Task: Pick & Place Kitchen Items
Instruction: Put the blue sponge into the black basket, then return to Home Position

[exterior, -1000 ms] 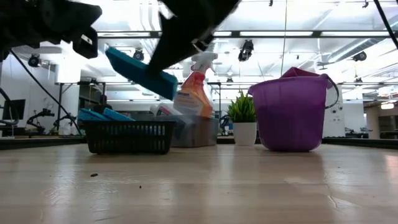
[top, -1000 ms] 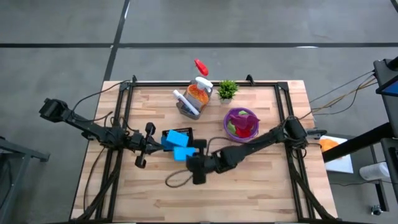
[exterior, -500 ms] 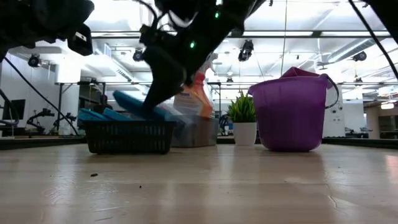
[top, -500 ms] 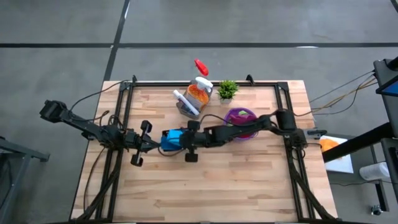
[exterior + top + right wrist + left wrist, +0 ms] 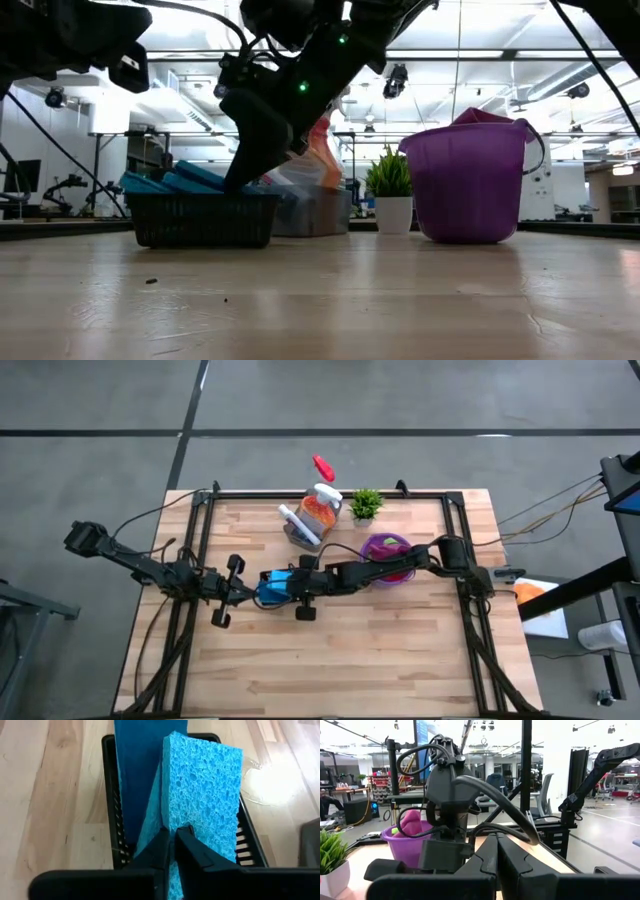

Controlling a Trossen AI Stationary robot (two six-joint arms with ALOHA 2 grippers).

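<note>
A black mesh basket (image 5: 264,598) stands left of the table's middle with blue sponges in it. My right gripper (image 5: 172,842) reaches down into it, shut on the top blue sponge (image 5: 202,795), which leans on a darker blue sponge (image 5: 142,770). In the low view the right gripper (image 5: 245,165) dips behind the basket (image 5: 200,220). Just left of the basket my left gripper (image 5: 245,596) hovers shut, with nothing in it. A purple bucket (image 5: 366,547) holding green and red cloths stands right of the middle. An orange spray bottle (image 5: 320,508) stands in a grey tub (image 5: 300,535) at the far edge. My right gripper pinches the top sponge's near end (image 5: 187,822) between its two fingers, which slant down from the table's right side. The sponge lies tilted in the basket, its pored face up, resting against the darker sponge beside it.
A small green potted plant (image 5: 366,505) stands at the far edge beside the spray bottle. A red object (image 5: 323,466) lies on the floor beyond the table. Bare wood stretches across the table's near half (image 5: 350,660).
My right gripper has swung from the table's near middle toward the far left and sunk, carrying the blue sponge. The sponge hung tilted above the basket a second ago; now it lies down inside the basket among the others.
</note>
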